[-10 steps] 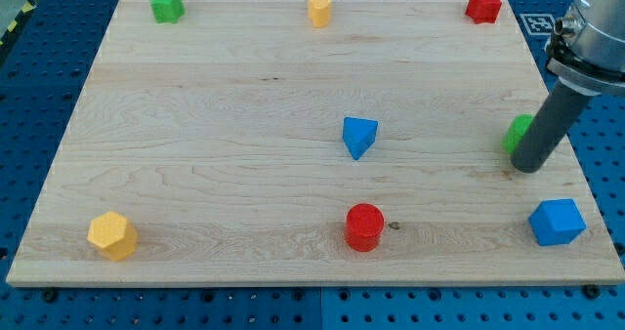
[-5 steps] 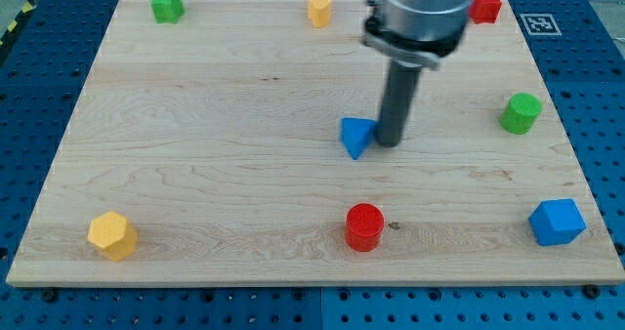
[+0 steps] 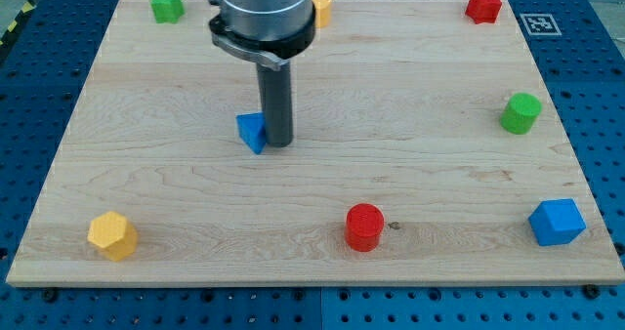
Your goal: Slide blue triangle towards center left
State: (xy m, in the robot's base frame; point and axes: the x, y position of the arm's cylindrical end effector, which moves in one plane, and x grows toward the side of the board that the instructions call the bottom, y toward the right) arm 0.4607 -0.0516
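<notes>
While pushing leftward: my tip (image 3: 278, 142) touching the right side of the blue triangle (image 3: 252, 132); no pincer fitted, so nothing to open or close.
Triangle now left of the tabletop (image 3: 176, 188) centre, having travelled from mid-board within the last second, tip following behind it; task judged well advanced, a further stretch leftward remaining; outward: red cylinder (image 3: 364, 226) at bottom, yellow hexagon block (image 3: 111, 235) bottom left, green star (image 3: 166, 4) top left, green cylinder (image 3: 520, 112) right, all well apart.
</notes>
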